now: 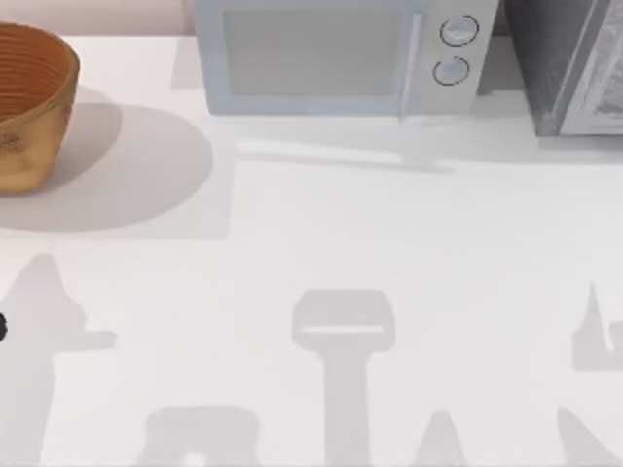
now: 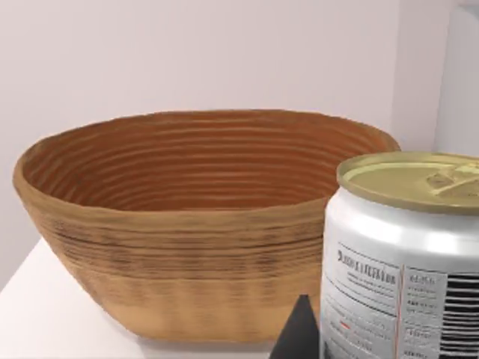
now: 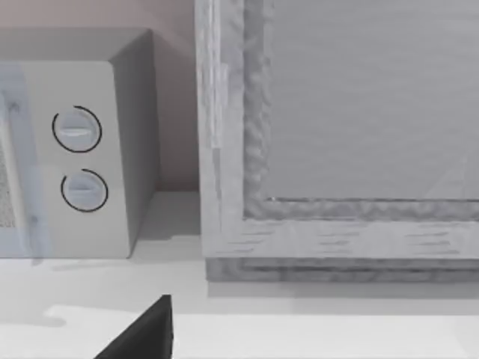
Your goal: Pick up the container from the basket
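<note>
Basket (image 1: 29,107) stands on the table (image 1: 389,272) at ten o'clock, far left edge. Microwave (image 1: 341,53) sits at twelve o'clock along the back; a framed unit (image 1: 569,63) adjoins at one o'clock. Container (image 2: 404,254) is held in the left gripper just before the basket, outside it.

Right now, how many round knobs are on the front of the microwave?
2. Both sit on the panel at the right end of the microwave: the upper knob and, directly below it, the lower knob.

A white desk (image 1: 389,253) spreads across the top view, crossed by soft grey shadows. At its far edge stands a white microwave (image 1: 331,53) with two round dials, against a pale pinkish wall (image 2: 187,52). A grey framed cabinet (image 3: 337,142) stands just beside the microwave.
</note>
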Available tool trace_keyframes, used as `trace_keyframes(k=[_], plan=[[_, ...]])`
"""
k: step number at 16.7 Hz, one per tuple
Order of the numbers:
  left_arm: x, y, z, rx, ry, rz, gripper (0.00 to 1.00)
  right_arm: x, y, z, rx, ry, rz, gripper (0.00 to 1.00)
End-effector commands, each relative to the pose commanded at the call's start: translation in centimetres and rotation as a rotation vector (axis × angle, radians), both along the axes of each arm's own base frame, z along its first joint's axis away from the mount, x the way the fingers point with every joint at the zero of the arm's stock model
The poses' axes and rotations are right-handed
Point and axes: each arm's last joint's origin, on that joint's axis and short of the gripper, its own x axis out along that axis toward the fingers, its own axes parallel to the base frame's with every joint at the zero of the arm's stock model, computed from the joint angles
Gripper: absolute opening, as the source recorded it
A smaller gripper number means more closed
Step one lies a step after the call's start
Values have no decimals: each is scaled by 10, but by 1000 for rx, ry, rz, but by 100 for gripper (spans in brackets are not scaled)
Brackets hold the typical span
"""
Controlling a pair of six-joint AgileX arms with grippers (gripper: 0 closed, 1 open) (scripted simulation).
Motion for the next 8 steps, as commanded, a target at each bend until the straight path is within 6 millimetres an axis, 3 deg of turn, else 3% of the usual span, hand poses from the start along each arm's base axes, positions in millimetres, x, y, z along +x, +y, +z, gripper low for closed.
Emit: trace_keyframes(k=[4, 8], plan=[[-4, -5, -31, -45, -60, -53, 0, 0, 0, 0, 0, 0, 0, 100], [-4, -6, -33, -50, -65, -58, 0, 0, 0, 0, 0, 0, 0, 100]])
